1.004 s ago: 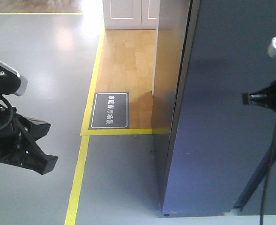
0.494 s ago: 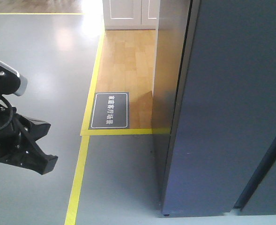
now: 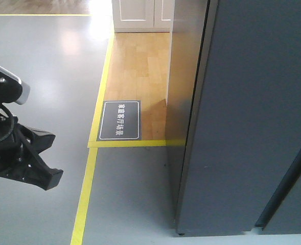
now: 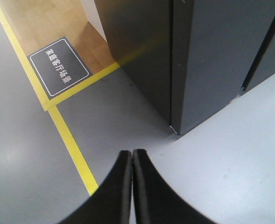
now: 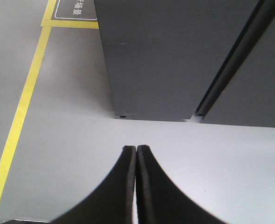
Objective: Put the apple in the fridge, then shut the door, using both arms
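Note:
The dark navy-grey fridge (image 3: 183,87) stands at the right of the front view, and its door (image 3: 252,102) lies flat against it, closed. The fridge's corner (image 4: 172,60) also shows in the left wrist view. The apple is out of view. My left gripper (image 3: 52,178) hangs low at the left, well away from the fridge, and the left wrist view shows my left gripper (image 4: 131,152) shut and empty over grey floor. My right gripper (image 5: 136,148) is shut and empty too, a short way in front of the door (image 5: 165,56). A dark seam (image 5: 230,60) splits the front panels.
Yellow tape (image 3: 85,194) runs along the grey floor and borders a wood-floored patch (image 3: 137,66). A dark floor sign (image 3: 119,120) with white characters lies on it. A white-doored cabinet (image 3: 140,15) stands at the back.
The right arm showed at the right edge of the front view a second ago and has since left that view. The left arm has not moved.

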Controlling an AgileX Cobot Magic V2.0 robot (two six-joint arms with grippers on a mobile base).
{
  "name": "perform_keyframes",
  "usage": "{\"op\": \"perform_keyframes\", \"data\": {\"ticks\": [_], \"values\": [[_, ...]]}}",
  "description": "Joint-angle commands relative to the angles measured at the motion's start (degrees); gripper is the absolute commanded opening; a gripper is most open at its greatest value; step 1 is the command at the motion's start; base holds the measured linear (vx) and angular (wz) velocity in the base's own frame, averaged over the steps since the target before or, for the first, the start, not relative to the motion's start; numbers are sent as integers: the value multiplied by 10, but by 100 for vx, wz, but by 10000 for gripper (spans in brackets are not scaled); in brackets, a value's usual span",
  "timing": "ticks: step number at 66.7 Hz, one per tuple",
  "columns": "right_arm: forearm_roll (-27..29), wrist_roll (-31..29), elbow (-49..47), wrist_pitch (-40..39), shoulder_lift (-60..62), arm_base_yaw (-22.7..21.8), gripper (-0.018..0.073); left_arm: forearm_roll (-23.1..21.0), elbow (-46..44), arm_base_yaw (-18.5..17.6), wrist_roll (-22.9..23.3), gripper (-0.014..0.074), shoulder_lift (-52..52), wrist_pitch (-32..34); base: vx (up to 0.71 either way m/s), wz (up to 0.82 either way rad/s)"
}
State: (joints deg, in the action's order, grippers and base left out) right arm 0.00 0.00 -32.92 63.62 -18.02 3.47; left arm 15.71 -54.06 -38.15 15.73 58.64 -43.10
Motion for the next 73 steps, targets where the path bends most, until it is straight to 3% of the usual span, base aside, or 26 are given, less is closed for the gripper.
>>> {"op": "perform_keyframes", "data": {"ticks": [1, 22, 61, 73], "values": [[-12, -4, -13, -8, 11, -1, -3, 10, -14, 0, 6, -6, -8, 33, 0, 0], [-10, -3, -13, 31, 20, -1, -3, 10, -14, 0, 6, -6, -8, 33, 0, 0], [-10, -3, -13, 32, 20, -1, -3, 8, -14, 1, 6, -6, -9, 33, 0, 0], [-10, -4, -13, 32, 20, -1, -3, -14, 43, 61, -3, -6, -44, 123, 0, 0]]}}
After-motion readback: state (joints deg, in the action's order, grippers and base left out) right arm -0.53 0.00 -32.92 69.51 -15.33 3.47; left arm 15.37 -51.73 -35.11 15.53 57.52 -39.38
